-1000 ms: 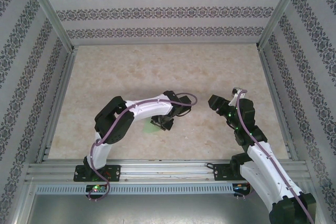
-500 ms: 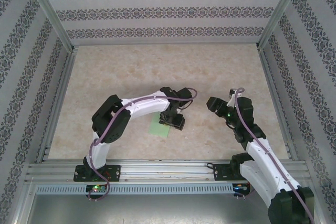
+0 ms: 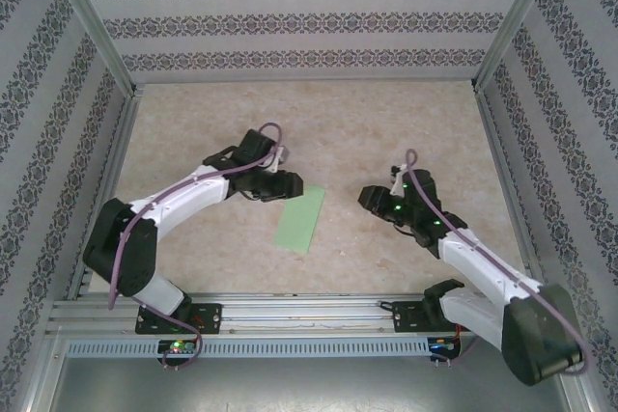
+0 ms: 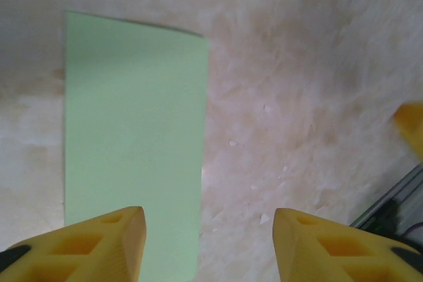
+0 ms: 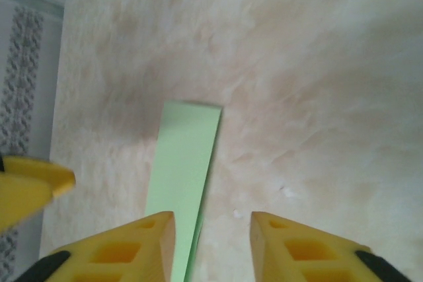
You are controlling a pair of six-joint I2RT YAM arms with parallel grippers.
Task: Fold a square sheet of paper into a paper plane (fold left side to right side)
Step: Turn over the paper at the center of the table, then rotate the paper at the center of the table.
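Since a second ago my left arm point(image 3: 183, 202) has swung off the paper and back to the left, while my right arm point(image 3: 473, 258) has leaned in toward it; on the marbled table point(image 3: 406, 132) the sheet of paper point(image 3: 301, 219) lies flat between my two claws as a narrow green strip, apparently already doubled over; my left claw point(image 4: 206, 219) hangs above one end, jaws apart with nothing in them; my right claw point(image 5: 211, 219) points at it from the other side, jaws closer together but likewise empty; I judge the sheet feather-light, limp and quick to skid or crease, so I would pin it with one fingertip and lift a free corner or long edge, never the middle.
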